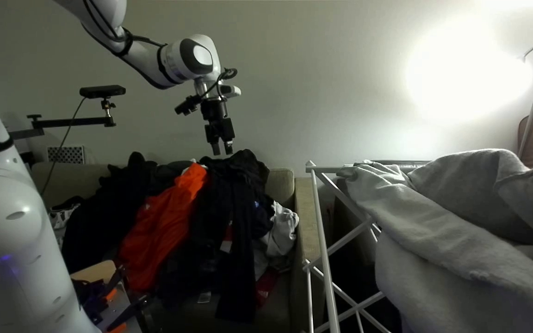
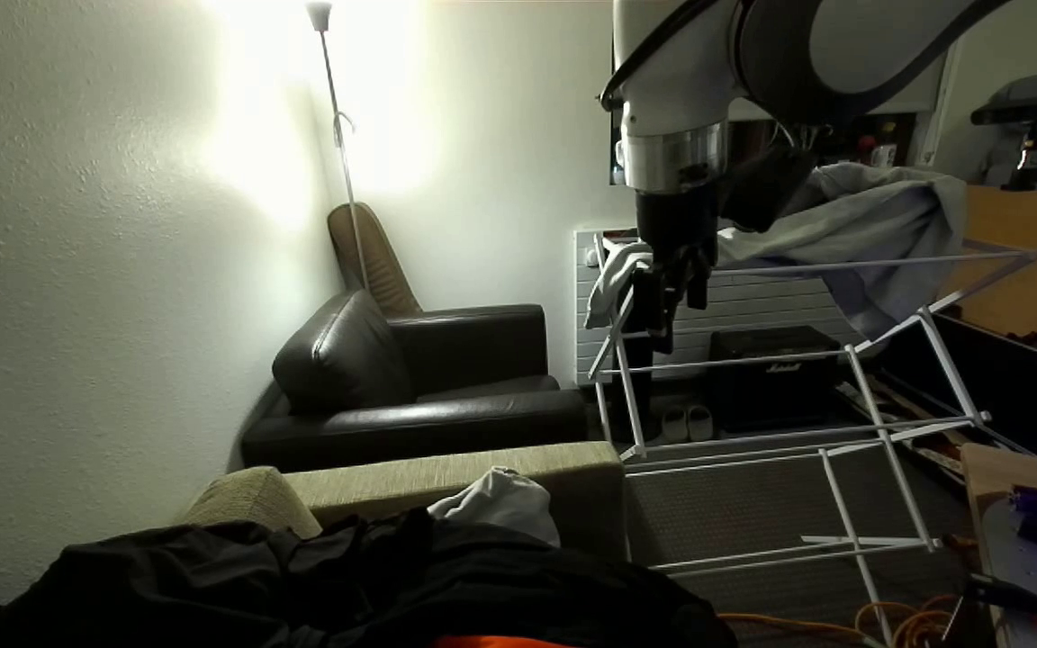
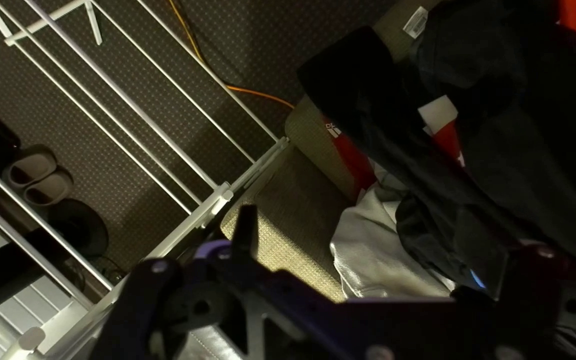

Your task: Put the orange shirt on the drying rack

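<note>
Poising the black two-fingered gripper above the olive-beige fabric couch, probably for clearance; spreading both fingers wide, holding nothing. Letting the red-orange soft fabric shirt, apparently the one awaiting hanging, lie crumpled on the couch among limp black cloth garments. Standing the white thin-tubed metal drying rack just beside the couch's arm, presumably shortening the carry.

Robot arm: 1, w/ 1 gripper. Drying rack: 1. Grey sheet: 1. Orange shirt: 1 vis. Blk clothes: several, exact no. unclear. Sofa: 1. Armchair: 1. Floor lamp: 1. Amp: 1. Slippers: 2 (1 pr).
</note>
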You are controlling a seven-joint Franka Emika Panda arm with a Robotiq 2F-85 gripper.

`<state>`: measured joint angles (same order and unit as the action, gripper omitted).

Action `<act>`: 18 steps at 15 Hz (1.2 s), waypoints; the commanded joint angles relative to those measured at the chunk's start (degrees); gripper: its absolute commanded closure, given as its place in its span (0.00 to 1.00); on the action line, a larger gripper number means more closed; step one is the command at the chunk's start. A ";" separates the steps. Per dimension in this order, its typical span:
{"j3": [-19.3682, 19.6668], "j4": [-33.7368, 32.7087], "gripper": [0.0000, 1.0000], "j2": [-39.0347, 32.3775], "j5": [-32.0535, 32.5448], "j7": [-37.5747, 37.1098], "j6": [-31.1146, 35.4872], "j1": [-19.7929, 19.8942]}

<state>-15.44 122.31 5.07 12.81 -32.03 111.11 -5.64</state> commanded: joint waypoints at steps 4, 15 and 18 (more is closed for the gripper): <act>2.11 -1.90 0.00 -4.84 5.00 1.84 2.47 -1.88; 2.10 -5.50 0.00 -11.67 4.55 9.78 7.94 -6.98; 2.10 -7.42 0.00 -13.67 4.31 12.01 8.28 -8.32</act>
<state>-13.63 116.70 -6.71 18.40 -23.85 118.21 -13.04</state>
